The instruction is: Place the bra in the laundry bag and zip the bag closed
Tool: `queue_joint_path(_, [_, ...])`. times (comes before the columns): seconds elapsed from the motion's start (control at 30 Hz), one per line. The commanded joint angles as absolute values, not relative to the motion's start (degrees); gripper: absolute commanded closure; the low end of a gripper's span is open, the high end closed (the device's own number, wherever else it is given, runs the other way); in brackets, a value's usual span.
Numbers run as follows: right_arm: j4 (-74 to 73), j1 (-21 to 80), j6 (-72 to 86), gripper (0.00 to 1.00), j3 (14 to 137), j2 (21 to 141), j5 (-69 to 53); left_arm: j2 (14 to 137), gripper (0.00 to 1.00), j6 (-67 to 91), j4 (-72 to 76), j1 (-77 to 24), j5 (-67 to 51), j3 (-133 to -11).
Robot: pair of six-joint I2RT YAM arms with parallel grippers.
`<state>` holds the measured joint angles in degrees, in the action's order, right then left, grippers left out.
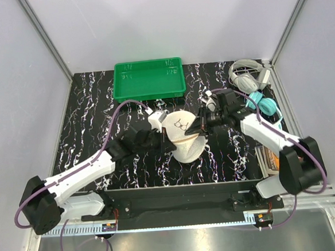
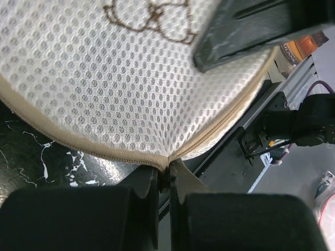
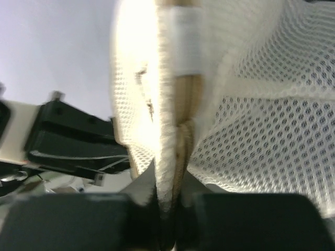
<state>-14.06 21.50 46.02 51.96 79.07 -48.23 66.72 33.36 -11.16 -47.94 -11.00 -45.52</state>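
Top external — laundry bag (image 1: 187, 142), eyeglasses mark (image 1: 180, 124)

No word or number can be read with certainty. An eyeglasses mark (image 1: 182, 124) is drawn in dark outline on the mesh face of the laundry bag (image 1: 188, 151). Pale lettering is carried by an orange-brown package (image 2: 302, 46), but it is too blurred to be read. Raised marks on the far rim of the green tray (image 1: 148, 66) are too small to be made out.

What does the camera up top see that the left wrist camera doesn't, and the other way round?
Only the top view shows the green plastic tray and the teal headphones. Only the left wrist view shows, up close, the left tool pinching a beige zipper rim. Both show the cream round mesh laundry bag with its eyeglasses mark.
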Motion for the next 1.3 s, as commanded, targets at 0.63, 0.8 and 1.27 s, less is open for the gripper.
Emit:
queue_joint_path(0.63, [-33.2,24.0,53.1,0.00,43.3,58.0,-18.5,71.0,1.00,40.4,3.8,-52.4,-16.2,-43.8])
queue_joint_path(0.8, [-22.0,25.6,70.2,0.10,35.7,51.8,-25.3,70.0,1.00,40.5,3.8,-54.7,-15.1,-44.2])
queue_joint_path(1.27, [-10.9,29.9,83.5,0.70,31.8,51.5,-17.4,71.4,1.00,38.3,-2.4,-58.1,-10.3,-46.6])
